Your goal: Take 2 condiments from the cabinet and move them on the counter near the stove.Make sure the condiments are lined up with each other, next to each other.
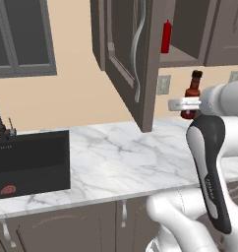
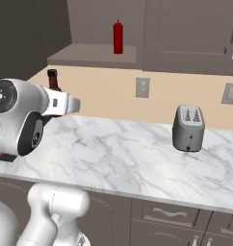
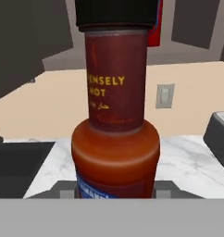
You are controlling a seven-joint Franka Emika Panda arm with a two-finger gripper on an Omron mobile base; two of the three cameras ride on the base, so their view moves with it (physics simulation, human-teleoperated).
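Note:
My gripper (image 1: 188, 104) is shut on the reddish-brown sauce bottle (image 1: 193, 90), holding it upright in the air above the white marble counter (image 1: 116, 157), below the open cabinet. In the hand view the bottle (image 3: 115, 139) stands close between the fingertips (image 3: 63, 189), its dark cap at the top. From the right, its neck (image 2: 53, 79) rises behind the hand (image 2: 58, 104). The slim red squeeze bottle (image 1: 166, 37) (image 2: 118, 37) stands on the cabinet shelf (image 2: 89, 55). The cabinet door (image 1: 126, 54) hangs open to the left. The stove is out of view.
A black sink (image 1: 30, 160) with a faucet lies in the counter at the left. A grey toaster (image 2: 188, 128) stands on the counter to the right, near the wall. Wall outlets (image 2: 142, 88) sit above the counter.

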